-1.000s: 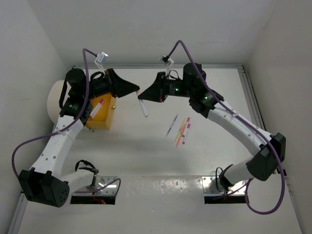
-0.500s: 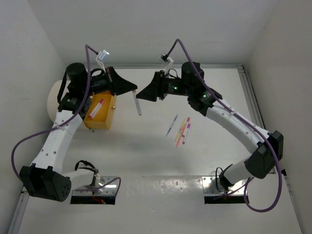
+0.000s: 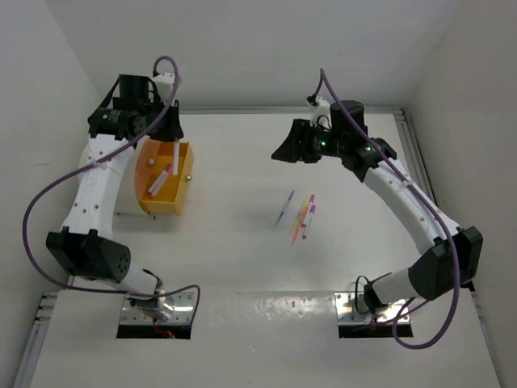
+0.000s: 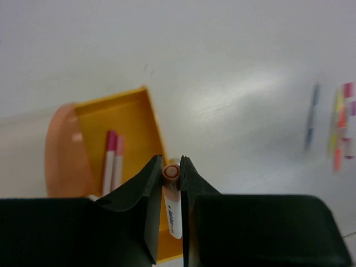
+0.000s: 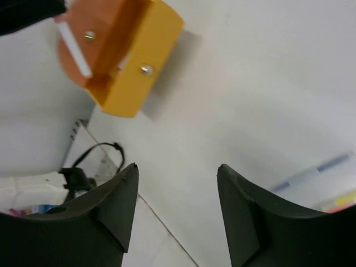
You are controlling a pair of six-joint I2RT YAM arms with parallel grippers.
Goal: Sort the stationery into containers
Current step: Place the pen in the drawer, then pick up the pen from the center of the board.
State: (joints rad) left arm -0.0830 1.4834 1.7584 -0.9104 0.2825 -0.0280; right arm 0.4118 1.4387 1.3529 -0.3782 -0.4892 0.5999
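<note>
While over 1 yellow bin (image 4: 132, 119), left hand (image 4: 171, 166) around 1 white pen (image 4: 174, 216).

A white table (image 3: 242, 267) fills the top view. Just right of the centre, five pens lie flat on it, all slanted the same way. The blue pen (image 3: 283, 208) lies a little to the left of the others. A yellow pen (image 3: 302, 208), two pink pens (image 3: 309, 212) and an orange pen (image 3: 296, 232) sit close side by side. At the upper left is a yellow bin (image 3: 164, 205), though I can't tell whether it touches the tabletop. Two metal plates (image 3: 174, 305) (image 3: 349, 307) lie along the bottom edge, and a metal rail (image 3: 416, 162) runs down the right side.
</note>
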